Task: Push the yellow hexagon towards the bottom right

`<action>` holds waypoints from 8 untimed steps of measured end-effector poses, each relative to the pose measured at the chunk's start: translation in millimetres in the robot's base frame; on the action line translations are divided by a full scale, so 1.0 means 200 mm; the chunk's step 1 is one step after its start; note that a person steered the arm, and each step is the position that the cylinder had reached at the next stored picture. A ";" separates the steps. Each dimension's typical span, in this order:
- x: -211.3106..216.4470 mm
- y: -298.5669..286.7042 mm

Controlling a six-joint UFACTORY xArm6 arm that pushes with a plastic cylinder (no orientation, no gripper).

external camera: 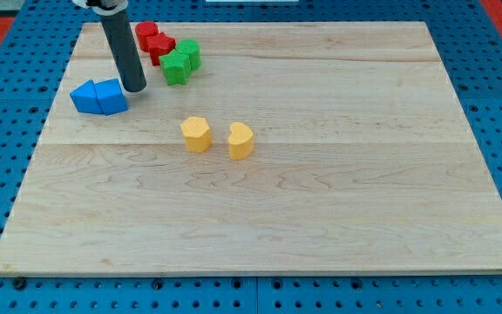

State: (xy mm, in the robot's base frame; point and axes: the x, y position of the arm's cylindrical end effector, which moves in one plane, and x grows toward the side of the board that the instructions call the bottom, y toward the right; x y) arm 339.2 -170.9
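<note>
**Yellow hexagon (pixel 196 134) located lower right of the tool tip (pixel 135 88)**

The tool is a plain rod, so nothing is spread or pinched. Its tip is set in the upper left of the counter (pixel 338 218), just beside the blue blocks (pixel 99 96). The hexagon is positioned left of centre, apart from the tip, near the other yellow block (pixel 240 139).

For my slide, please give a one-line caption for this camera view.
My tip rests beside the blue blocks, up-left of the yellow hexagon and the yellow heart on the wooden board.
</note>
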 end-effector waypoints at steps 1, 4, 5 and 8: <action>0.06 0.00; 0.39 0.56; 0.36 0.51; 0.62 0.74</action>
State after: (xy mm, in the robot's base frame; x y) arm 464.1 -22.9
